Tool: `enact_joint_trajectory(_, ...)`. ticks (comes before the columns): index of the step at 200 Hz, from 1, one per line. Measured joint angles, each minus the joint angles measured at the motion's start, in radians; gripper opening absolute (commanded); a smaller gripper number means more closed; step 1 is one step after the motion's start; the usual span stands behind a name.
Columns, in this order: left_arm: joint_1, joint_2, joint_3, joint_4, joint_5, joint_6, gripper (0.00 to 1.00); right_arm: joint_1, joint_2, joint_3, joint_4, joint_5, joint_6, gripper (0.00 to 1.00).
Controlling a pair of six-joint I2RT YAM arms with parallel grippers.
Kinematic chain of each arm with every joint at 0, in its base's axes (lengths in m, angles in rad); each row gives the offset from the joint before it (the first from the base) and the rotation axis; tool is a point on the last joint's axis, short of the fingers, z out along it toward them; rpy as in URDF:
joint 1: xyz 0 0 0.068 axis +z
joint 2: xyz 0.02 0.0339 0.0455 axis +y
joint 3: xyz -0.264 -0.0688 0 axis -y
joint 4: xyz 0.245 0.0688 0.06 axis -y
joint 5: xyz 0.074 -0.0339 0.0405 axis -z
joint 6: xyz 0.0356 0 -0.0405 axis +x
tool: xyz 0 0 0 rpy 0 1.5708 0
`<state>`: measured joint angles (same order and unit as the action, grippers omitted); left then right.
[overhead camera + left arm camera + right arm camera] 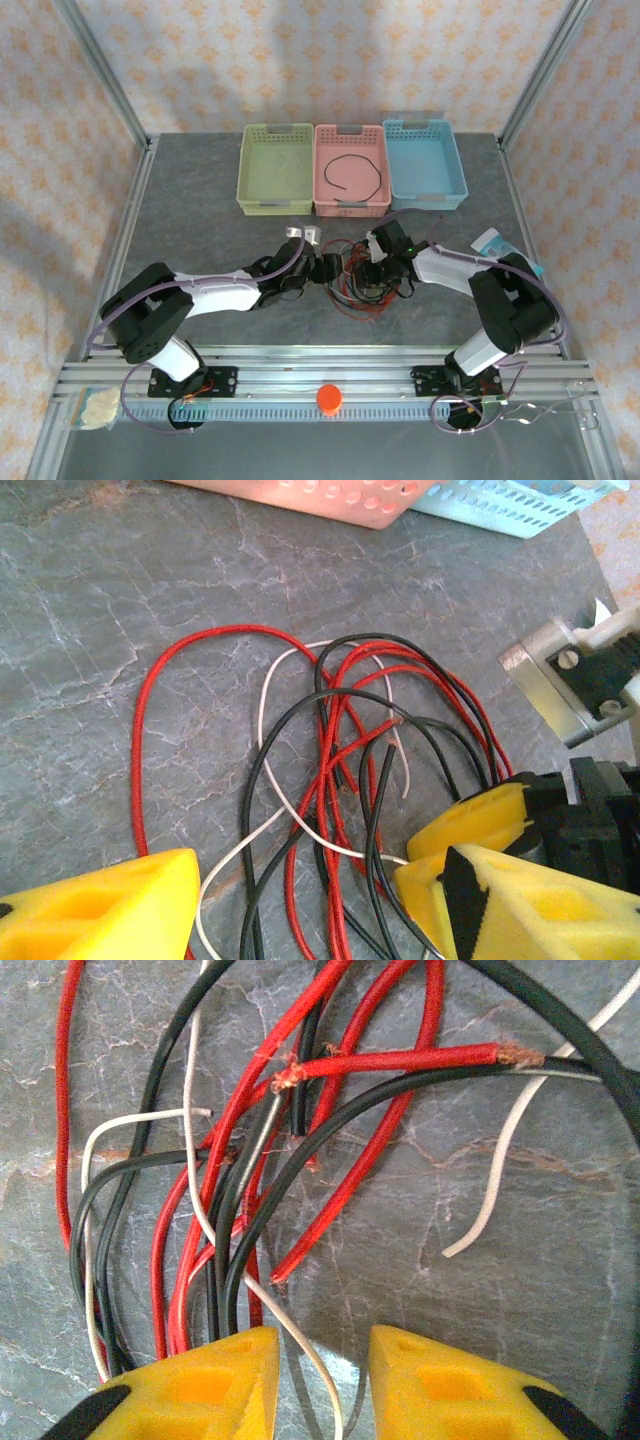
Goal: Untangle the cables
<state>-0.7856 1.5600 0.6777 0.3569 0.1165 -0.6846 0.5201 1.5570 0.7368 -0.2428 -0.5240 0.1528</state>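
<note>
The cables [362, 283] lie in a red, black and pale white tangle on the grey table between my two grippers. My left gripper [322, 268] sits at the tangle's left side. In the left wrist view it [300, 910] stands open, its yellow fingers straddling several strands [330, 740]. My right gripper [378, 262] is at the tangle's right side. In the right wrist view it [322, 1385] is open over the wires [250, 1160], and a white wire [300, 1345] runs through the gap untouched. One black cable [350, 172] lies looped in the pink basket.
Three baskets stand in a row at the back: green [248, 170], pink [351, 207], blue [457, 170]. Small white mounts sit on my grippers. A teal packet [495, 243] is at the right. A red knob [329, 398] sits on the front rail.
</note>
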Motion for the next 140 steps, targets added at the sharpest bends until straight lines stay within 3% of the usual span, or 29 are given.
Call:
enact_joint_trajectory(39, -0.001, 0.01, 0.0, 0.0, 0.003, 0.0, 0.67, -0.011, 0.004, 0.0, 0.0, -0.015, 0.0, 0.15)
enact_joint_trajectory(62, -0.005, 0.018, 0.0, -0.001, -0.001, 0.0, 0.69, -0.007, -0.002, 0.0, 0.0, -0.019, 0.008, 0.0)
enact_joint_trajectory(105, -0.006, 0.051, 0.023, -0.015, -0.033, -0.002, 0.78, -0.006, -0.128, 0.002, -0.008, -0.017, 0.016, 0.0)
enact_joint_trajectory(140, -0.006, 0.068, 0.032, -0.019, -0.055, -0.007, 0.79, -0.006, -0.246, 0.053, -0.053, -0.003, 0.015, 0.0)
